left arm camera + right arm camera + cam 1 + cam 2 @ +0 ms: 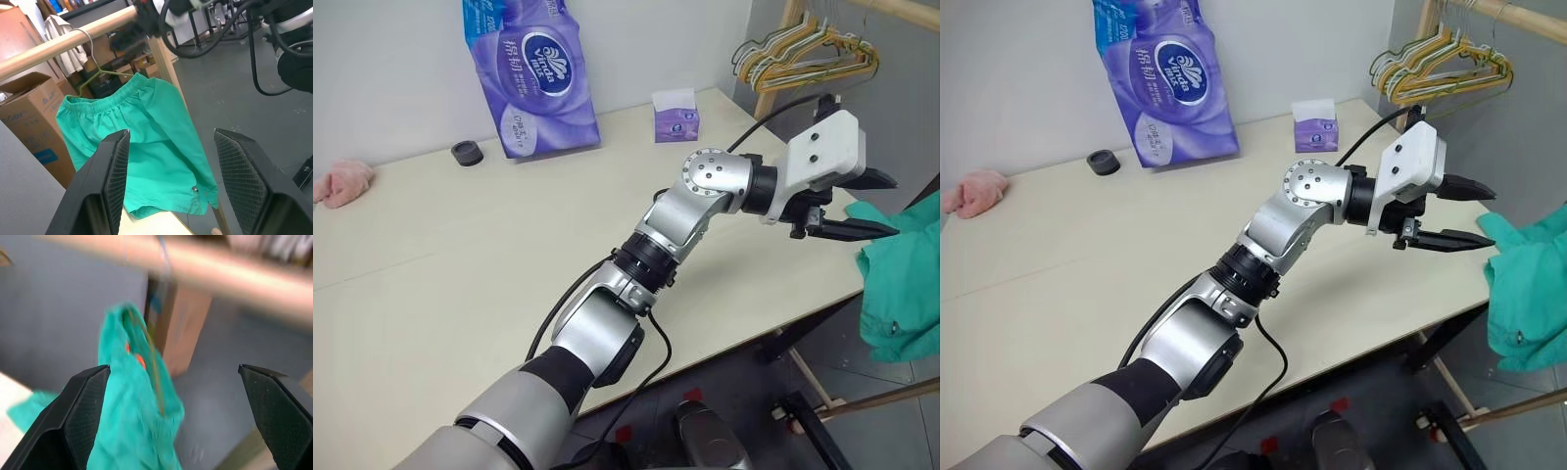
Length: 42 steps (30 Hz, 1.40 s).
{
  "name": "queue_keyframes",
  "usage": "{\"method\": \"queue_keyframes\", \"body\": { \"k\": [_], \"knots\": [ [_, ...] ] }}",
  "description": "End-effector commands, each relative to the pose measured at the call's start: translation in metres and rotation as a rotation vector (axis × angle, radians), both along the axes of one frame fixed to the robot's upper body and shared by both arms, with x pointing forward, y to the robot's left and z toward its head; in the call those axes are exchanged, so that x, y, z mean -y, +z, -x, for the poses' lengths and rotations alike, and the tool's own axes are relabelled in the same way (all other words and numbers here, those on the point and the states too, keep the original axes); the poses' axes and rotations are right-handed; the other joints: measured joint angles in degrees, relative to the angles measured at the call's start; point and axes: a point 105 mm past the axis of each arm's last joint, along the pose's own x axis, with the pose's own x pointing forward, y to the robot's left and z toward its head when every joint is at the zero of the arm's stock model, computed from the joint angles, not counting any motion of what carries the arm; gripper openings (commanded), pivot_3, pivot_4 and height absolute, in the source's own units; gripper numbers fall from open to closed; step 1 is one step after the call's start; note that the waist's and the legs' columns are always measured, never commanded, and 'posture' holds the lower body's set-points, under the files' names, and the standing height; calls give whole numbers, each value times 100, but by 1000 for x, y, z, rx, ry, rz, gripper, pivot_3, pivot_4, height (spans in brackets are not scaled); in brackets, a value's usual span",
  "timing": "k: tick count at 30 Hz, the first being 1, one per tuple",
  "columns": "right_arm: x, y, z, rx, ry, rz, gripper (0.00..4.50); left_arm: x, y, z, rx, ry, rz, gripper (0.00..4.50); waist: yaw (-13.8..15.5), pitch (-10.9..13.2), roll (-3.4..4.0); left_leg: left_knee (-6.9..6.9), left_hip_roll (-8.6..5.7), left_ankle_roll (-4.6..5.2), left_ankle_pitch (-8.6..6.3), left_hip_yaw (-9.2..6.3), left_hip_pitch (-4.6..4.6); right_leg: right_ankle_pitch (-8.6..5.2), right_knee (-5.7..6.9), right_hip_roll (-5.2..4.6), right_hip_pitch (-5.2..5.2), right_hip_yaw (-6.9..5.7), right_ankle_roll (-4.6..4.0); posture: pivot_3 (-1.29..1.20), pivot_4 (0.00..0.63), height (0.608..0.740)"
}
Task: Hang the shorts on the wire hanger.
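The teal-green shorts [146,132] hang by their gathered waistband from the wire hanger [100,72], whose hook goes over a wooden rail [58,44]. In the head views the shorts [901,284] hang just past the table's right edge. My left gripper [871,206] reaches across the table toward them and is open, with its fingers [110,181] short of the fabric and nothing between them. My right gripper [176,431] is open wide and faces the shorts [132,396] from the side. The hanger's wire [154,367] runs down inside the cloth there.
On the cream table [460,255] stand a purple toilet-paper pack [529,73], a small tissue box [675,116], a black ring [467,153] and a pink fluffy cloth [342,183]. A cluster of yellow and green hangers [803,54] hangs at the back right. A cardboard box [29,122] stands behind the rail.
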Motion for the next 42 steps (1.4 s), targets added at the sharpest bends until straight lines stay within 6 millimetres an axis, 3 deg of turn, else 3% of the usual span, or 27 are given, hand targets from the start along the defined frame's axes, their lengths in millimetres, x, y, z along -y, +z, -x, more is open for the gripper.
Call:
{"method": "queue_keyframes", "body": {
  "k": [1, 5, 12, 14, 16, 19, 26, 29, 34, 42],
  "knots": [
    [-51, 6, -23, 9, 193, 154, 4480, -3, 10, -3, 23, 30, 43, 2875, -36, 0, -1, 0, 0, 0, 0, 0, 0, 0, 0, 0, 0, 0, 0, -368, 115, 740],
    [-96, -20, -53, 1, 390, 168, 4480, -24, 5, -21, 14, 136, 48, 2875, -86, -4, 6, 1, 1, 0, 0, -8, -1, 1, 1, -1, 0, -1, 1, -347, 109, 740],
    [-176, -73, -87, 16, 734, 221, 4480, -99, -24, -74, -29, 570, 61, 2875, -5, -32, 30, 13, 2, -6, 4, -41, -12, 14, 44, -14, -33, -15, -18, -248, 95, 740],
    [-191, -89, -94, 36, 799, 225, 4480, -131, -36, -92, -78, 764, 86, 2875, 93, -37, 26, 16, 1, -7, 5, -51, -15, 22, 46, -23, -35, -26, -32, -213, 87, 740],
    [-210, -110, -100, 45, 920, 168, 4480, -180, -54, -110, -153, 1024, 126, 2875, 200, -52, 10, 19, 0, -8, 5, -57, -17, 23, 49, -33, -35, -31, -34, -174, 83, 740],
    [-230, -136, -108, 53, 1038, 91, 4480, -236, -79, -111, -237, 1310, 182, 2875, 369, -87, -37, 18, 1, -19, 11, -67, -10, 26, 54, -35, -37, -37, -39, -124, 73, 740],
    [-259, -168, -130, 67, 1123, 72, 4480, -312, -123, -91, -291, 1797, 257, 2875, 1080, -155, -130, 31, -6, -55, 37, -92, -5, 42, 99, -48, -44, -70, -65, -38, 44, 740],
    [-266, -178, -138, 80, 1135, 44, 4480, -331, -146, -79, -357, 1901, 287, 2875, 1311, -252, -148, 28, -4, -65, 43, -98, 3, 44, 109, -43, -43, -74, -69, -8, 37, 740],
    [-261, -193, -145, 63, 1111, 26, 4480, -336, -156, -77, -397, 1920, 320, 2875, 1657, -295, -193, 29, -3, -77, 65, -101, 6, 62, 115, -41, -42, -83, -99, 21, 34, 740],
    [-259, -201, -148, 68, 1083, -8, 4480, -334, -159, -79, -406, 1893, 335, 2875, 1732, -337, -218, 27, 0, -77, 74, -97, 11, 71, 115, -33, -39, -87, -114, 38, 34, 740]
  ]
}}
